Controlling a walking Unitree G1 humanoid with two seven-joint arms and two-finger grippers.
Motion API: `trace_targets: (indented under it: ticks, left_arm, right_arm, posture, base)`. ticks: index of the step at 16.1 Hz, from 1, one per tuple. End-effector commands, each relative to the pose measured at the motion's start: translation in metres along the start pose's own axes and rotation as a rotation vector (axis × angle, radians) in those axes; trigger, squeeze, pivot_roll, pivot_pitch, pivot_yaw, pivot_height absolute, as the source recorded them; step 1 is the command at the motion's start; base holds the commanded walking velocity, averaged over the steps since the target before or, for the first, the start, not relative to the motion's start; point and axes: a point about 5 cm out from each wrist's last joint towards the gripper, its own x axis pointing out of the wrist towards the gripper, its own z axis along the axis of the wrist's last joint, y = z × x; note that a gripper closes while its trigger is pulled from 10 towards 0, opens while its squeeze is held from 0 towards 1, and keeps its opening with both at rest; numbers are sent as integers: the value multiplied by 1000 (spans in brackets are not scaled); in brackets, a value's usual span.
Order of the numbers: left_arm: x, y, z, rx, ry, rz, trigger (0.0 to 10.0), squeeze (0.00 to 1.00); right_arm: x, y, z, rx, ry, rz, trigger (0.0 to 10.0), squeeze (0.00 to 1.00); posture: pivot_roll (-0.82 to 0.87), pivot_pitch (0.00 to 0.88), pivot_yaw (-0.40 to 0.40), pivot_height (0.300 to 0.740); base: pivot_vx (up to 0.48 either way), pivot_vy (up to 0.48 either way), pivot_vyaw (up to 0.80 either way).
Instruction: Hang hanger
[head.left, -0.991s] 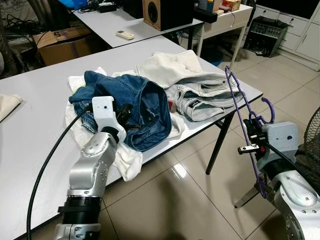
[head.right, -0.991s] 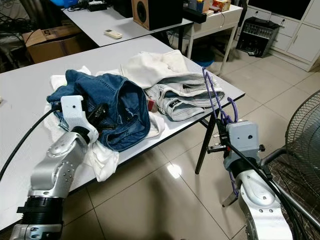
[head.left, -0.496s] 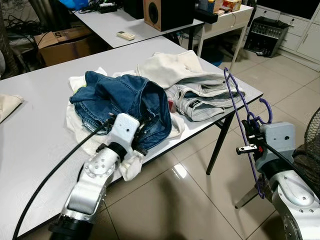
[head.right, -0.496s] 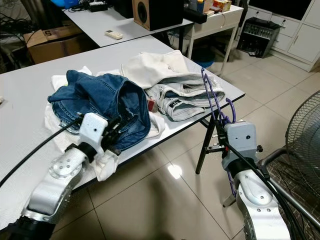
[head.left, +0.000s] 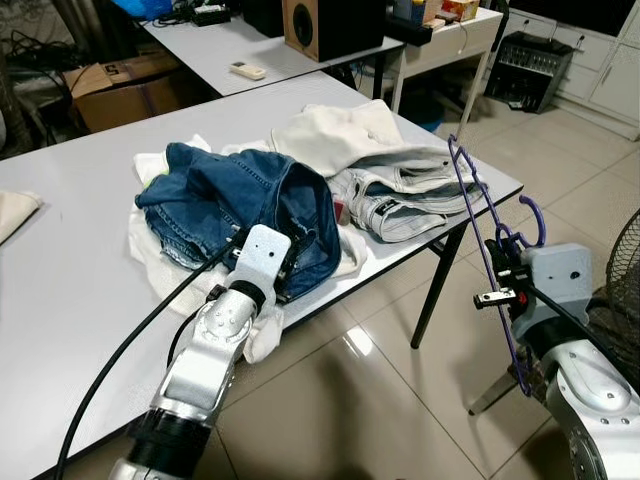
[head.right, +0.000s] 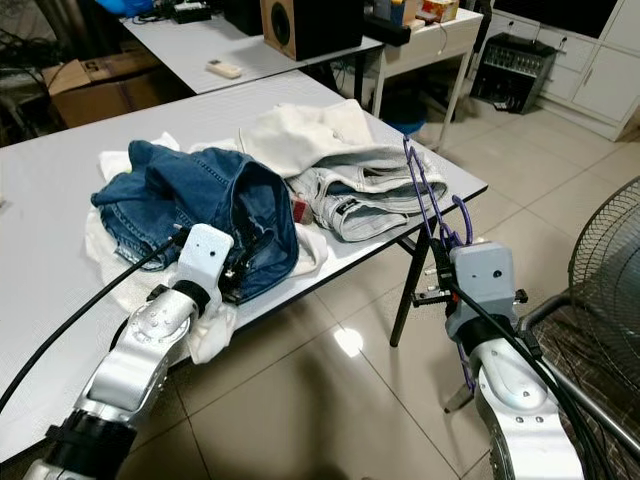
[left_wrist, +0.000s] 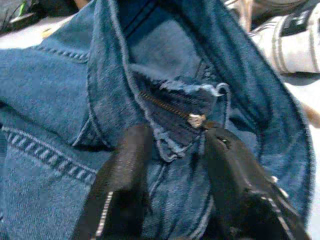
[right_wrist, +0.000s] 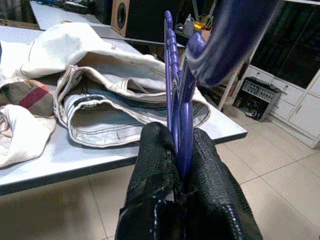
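A purple wire hanger (head.left: 478, 215) stands upright beyond the table's right corner, and my right gripper (head.left: 503, 272) is shut on its middle, by the hook. The right wrist view has its wires (right_wrist: 174, 75) pinched between the black fingers (right_wrist: 155, 160). On the white table (head.left: 70, 280) lies a crumpled pair of blue jeans (head.left: 225, 190). My left gripper (head.left: 287, 262) is at the near edge of the jeans. Its fingers (left_wrist: 125, 165) are open on either side of the zipper fly (left_wrist: 192, 120).
Pale jeans (head.left: 410, 200) and a cream garment (head.left: 340, 135) lie by the table's right corner. White cloth (head.left: 262, 335) hangs over the front edge. A fan (head.right: 605, 270) stands on the tiled floor at right. Behind are desks, a speaker (head.left: 320, 25) and a cardboard box (head.left: 120, 90).
My left arm has swung to the right and lower, taking its gripper from over the jeans to their near edge by the fly. The right arm and the hanger have stayed where they were.
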Motion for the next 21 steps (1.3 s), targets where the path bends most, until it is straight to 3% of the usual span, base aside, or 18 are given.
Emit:
trace_targets:
  ticks: [1,6,7,8,9,11,14,15,17,21]
  left_arm:
    - [5,2,1,-21,25,39,10000,1000]
    - [13,8,-7,-78,113,170,10000,1000]
    - [15,11,-9,-137,119,202,10000,318]
    - [18,14,-10,-203,112,243,10000,0]
    - [19,14,-10,-216,112,254,10000,0]
    - [19,22,-8,-320,85,326,10000,0]
    - [19,27,-12,-335,92,344,10000,0]
    - [19,28,-13,-364,89,352,4627,0]
    - [21,28,-13,-429,75,353,0,0]
    - [23,23,-8,-580,16,309,0,0]
  right_arm:
    - [2,-3,5,-16,-23,-8,10000,0]
    - [3,-2,6,-15,-27,-7,10000,0]
    - [3,-3,6,-15,-28,-9,10000,0]
    - [3,-3,6,-15,-30,-11,10000,0]
    - [3,-3,6,-15,-30,-12,10000,0]
    - [3,-4,6,-16,-30,-12,10000,0]
    - [3,-4,6,-17,-31,-12,10000,0]
    - [3,-4,6,-17,-33,-14,10000,0]
    - [3,-4,6,-17,-34,-15,10000,0]
    - [2,-5,6,-20,-35,-20,10000,0]
  posture:
    - [-223,18,43,740]
    - [-227,14,48,740]
    - [-227,14,48,740]
    - [-231,10,49,740]
    - [-231,10,50,740]
    - [-233,8,49,740]
    - [-233,5,51,740]
    - [-234,0,53,740]
    - [-237,0,56,740]
    - [-242,0,60,740]
  base:
    - [0,0,0]
    - [0,0,0]
    - [0,0,0]
    - [0,0,0]
    - [0,0,0]
    - [0,0,0]
    - [0,0,0]
    - [0,0,0]
    - [0,0,0]
    - [0,0,0]
